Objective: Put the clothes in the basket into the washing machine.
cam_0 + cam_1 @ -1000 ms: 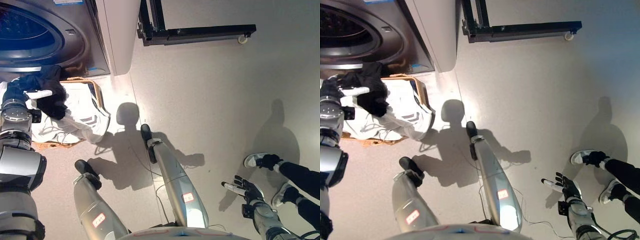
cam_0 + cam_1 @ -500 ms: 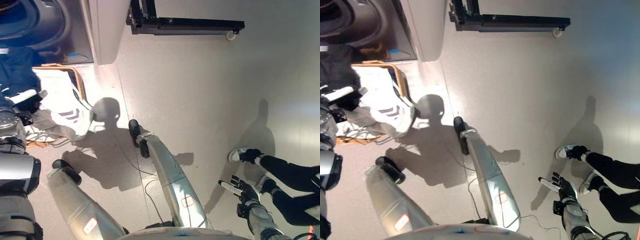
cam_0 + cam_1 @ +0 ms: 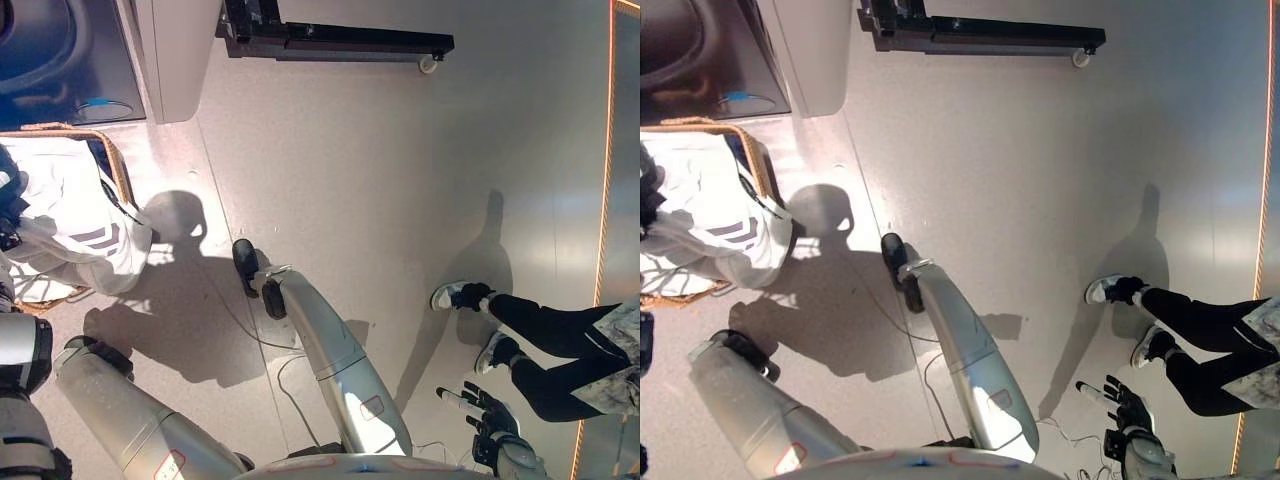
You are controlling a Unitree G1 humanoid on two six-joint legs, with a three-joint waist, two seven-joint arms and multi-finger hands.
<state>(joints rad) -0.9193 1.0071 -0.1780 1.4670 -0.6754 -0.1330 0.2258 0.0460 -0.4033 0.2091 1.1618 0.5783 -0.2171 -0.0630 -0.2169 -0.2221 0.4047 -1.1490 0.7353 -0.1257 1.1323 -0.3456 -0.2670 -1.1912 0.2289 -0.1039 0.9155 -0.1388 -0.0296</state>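
The wicker basket [image 3: 117, 178] stands on the floor at the left, in front of the washing machine [image 3: 60, 70]. A white garment with dark stripes [image 3: 75, 215] fills the basket and hangs over its near rim. A bit of dark cloth [image 3: 6, 172] shows at the left edge. My left hand [image 3: 6, 236] is cut off by the left edge, over the basket. My right hand [image 3: 487, 412] hangs low at the lower right, open and empty, far from the basket.
A black frame on casters [image 3: 335, 40] stands at the back, right of the machine's white side [image 3: 170, 50]. A person's legs and shoes [image 3: 520, 325] are on the floor at the right, close to my right hand.
The camera has turned right, so the whole picture has shifted left. The left hand and the dark garment have slid almost out of view. More of the person's legs shows.
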